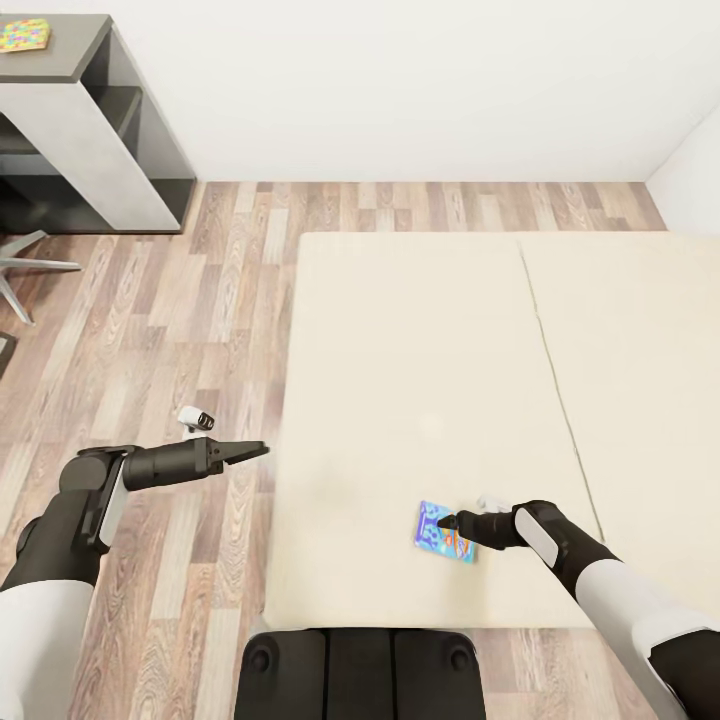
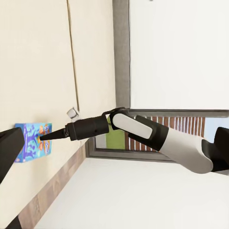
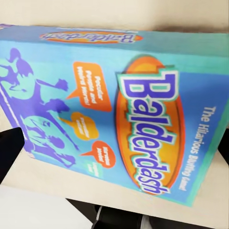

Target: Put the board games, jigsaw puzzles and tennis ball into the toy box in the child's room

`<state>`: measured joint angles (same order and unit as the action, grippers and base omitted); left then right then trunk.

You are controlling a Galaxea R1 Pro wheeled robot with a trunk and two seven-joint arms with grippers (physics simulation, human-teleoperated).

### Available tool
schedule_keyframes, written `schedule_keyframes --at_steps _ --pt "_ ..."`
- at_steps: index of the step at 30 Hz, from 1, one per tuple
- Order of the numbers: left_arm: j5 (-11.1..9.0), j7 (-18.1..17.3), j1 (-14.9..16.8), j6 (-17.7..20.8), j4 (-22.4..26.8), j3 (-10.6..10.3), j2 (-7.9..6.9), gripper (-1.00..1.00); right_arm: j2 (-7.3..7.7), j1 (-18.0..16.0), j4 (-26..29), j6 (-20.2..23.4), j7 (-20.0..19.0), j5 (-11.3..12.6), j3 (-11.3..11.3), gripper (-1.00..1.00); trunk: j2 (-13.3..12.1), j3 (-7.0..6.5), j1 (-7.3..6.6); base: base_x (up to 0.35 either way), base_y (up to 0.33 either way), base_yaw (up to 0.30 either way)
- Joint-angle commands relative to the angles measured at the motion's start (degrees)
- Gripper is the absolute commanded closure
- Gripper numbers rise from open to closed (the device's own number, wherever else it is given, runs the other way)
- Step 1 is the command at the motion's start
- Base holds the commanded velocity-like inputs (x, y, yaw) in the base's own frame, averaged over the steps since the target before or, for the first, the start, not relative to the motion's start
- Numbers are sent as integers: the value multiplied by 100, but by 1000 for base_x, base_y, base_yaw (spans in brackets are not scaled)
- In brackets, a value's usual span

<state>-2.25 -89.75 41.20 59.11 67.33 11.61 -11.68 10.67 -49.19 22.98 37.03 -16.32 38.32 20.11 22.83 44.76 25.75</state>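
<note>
On the bed (image 1: 420, 400), near its near edge, lies the blue game box (image 1: 444, 531). Right gripper (image 1: 447, 521) rests at it; whether it pinches the box I cannot tell. Left gripper (image 1: 258, 450), fingers wide apart, hangs over the floor (image 1: 170, 330). A puzzle (image 1: 25, 35) lies on the far-left unit (image 1: 70, 70).

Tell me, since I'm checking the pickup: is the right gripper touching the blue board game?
Cannot tell. In the head view the right gripper overlaps the blue board game on the bed, but no view shows contact or a gap plainly.
</note>
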Motion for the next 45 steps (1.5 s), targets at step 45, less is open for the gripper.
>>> schedule_keyframes --at_steps 45 --pt "5 -25 2 61 0 -1 0 -100 7 -3 8 -3 -21 -13 28 -100 9 6 3 0 95 0"
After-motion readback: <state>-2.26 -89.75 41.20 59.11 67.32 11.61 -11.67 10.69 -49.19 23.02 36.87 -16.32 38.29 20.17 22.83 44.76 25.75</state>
